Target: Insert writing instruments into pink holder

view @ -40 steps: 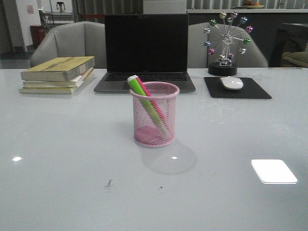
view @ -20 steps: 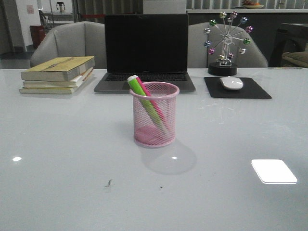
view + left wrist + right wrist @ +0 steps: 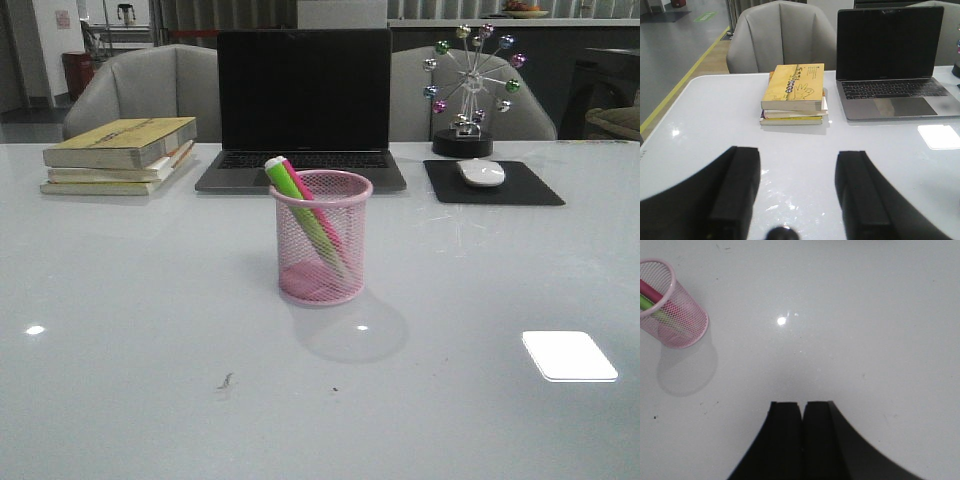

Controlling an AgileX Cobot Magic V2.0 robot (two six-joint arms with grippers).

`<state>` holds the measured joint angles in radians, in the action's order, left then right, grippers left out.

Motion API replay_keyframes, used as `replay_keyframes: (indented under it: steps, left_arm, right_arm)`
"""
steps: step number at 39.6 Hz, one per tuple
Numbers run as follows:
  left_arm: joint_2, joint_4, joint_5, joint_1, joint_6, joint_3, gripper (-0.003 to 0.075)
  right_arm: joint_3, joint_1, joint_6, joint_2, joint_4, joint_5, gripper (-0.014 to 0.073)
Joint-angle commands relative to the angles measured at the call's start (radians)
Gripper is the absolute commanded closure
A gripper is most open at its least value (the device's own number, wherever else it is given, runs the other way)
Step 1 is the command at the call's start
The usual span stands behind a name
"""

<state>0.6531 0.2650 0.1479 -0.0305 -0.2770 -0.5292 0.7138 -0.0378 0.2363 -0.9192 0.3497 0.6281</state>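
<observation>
The pink holder (image 3: 321, 240) stands upright mid-table in front of the laptop. A green marker (image 3: 298, 203) and a pink marker (image 3: 304, 188) lean inside it, their upper ends sticking out over the rim at its left. The right wrist view shows the same pink holder (image 3: 673, 306) with both markers inside, well away from my right gripper (image 3: 802, 405), which is shut with nothing between its fingers. My left gripper (image 3: 797, 155) is open and empty above bare table, near the book stack. Neither gripper shows in the front view.
An open laptop (image 3: 303, 110) sits behind the holder. A stack of books (image 3: 122, 153) lies at the back left, also in the left wrist view as books (image 3: 794, 93). A mouse (image 3: 481, 172) on a black pad (image 3: 492, 184) and a ball ornament (image 3: 467, 90) stand back right.
</observation>
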Motion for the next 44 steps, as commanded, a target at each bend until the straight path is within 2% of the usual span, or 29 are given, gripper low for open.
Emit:
replay_keyframes:
  steps: [1,30,44]
  left_arm:
    - [0.003,0.004,-0.086,-0.001,0.002,-0.031,0.0318]
    - [0.003,0.004,-0.086,-0.001,0.002,-0.031,0.0318]
    - [0.003,0.004,-0.086,-0.001,0.002,-0.031,0.0318]
  right_arm:
    - [0.027,-0.006,0.009,0.012,0.029,-0.051,0.0544]
    - [0.027,-0.006,0.009,0.022,0.022,-0.053,0.0544]
    - [0.026,-0.006,0.003,0.277,-0.087,-0.104,0.0544]
